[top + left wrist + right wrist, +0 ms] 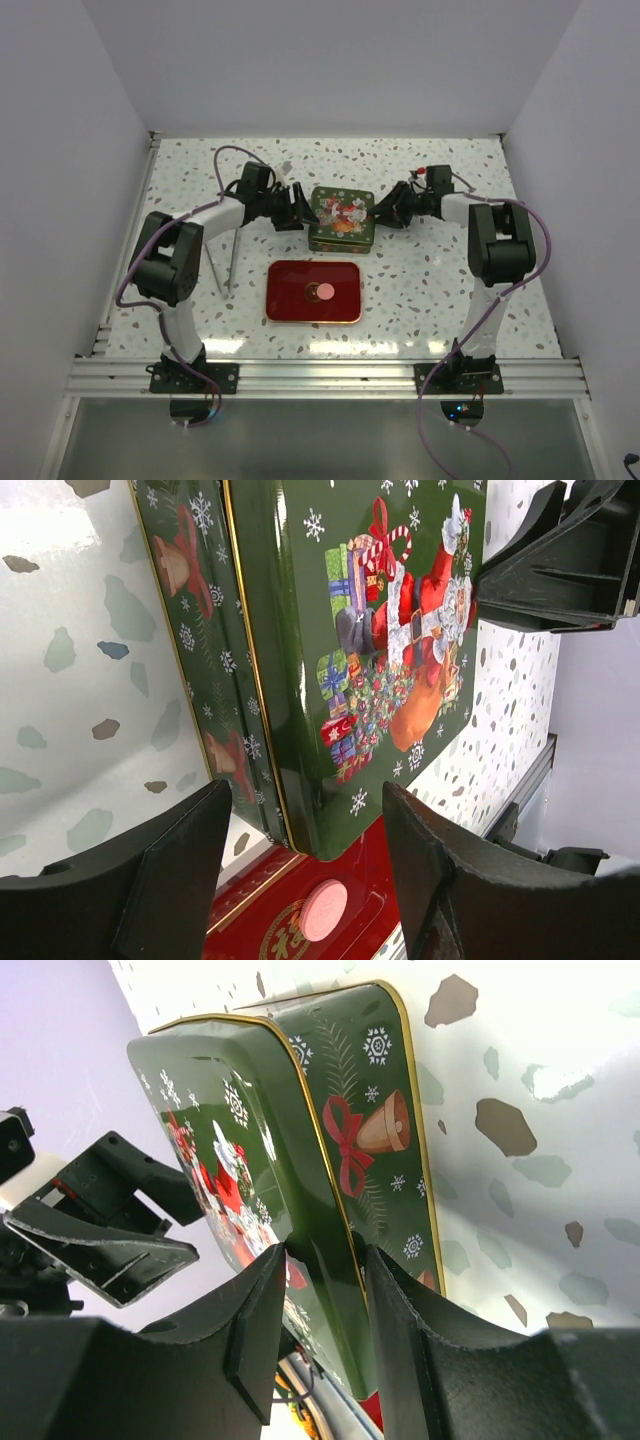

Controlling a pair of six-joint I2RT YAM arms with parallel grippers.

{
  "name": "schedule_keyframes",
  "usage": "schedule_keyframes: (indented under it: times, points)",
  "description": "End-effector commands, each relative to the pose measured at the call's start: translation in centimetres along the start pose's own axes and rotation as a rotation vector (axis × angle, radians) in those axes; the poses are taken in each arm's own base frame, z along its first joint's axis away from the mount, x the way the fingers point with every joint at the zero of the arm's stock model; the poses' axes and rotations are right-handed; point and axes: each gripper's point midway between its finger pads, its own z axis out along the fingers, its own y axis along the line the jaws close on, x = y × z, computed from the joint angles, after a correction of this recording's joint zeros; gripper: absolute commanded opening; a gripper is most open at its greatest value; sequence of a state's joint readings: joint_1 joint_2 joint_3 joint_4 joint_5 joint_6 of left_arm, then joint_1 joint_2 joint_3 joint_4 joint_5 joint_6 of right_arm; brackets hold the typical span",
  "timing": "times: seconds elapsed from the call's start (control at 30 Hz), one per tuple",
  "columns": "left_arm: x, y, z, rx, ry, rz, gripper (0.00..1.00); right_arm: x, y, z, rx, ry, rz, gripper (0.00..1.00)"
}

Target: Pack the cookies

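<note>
- Your R gripper point(320, 1260) pinches the green lid point(215, 1120) at its edge.
- L gripper point(305, 795) is spread at the lid's opp. end.
- You've got a pink cookie point(326, 291) in the red tray point(290, 305).

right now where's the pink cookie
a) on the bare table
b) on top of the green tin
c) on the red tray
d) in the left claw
c: the pink cookie lies on the red tray, on the near side of the green tin and clear of both claws.

The top camera looks down over the whole surface point(180, 170), both wrist cameras crowding the green tin point(341, 215) from opposite ends.
</note>
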State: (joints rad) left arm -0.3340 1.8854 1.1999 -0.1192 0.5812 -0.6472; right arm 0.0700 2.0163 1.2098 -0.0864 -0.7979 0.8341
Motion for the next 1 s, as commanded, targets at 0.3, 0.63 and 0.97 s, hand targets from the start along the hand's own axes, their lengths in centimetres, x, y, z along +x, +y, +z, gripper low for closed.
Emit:
schedule_keyframes:
  times: [0.3,0.63,0.97]
  points:
    - [0.3,1.0,1.3,0.0,0.013,-0.017,0.63,-1.0,2.5,0.4,-0.016,-0.008,-0.049,0.47]
    - [0.1,0.2,1.7,0.051,0.007,-0.029,0.55,-0.1,3.2,1.5,-0.004,0.013,-0.065,0.55]
    - [1.4,0.7,1.9,0.064,0.017,-0.052,0.25,1.2,3.6,2.7,0.012,0.037,-0.087,0.55]
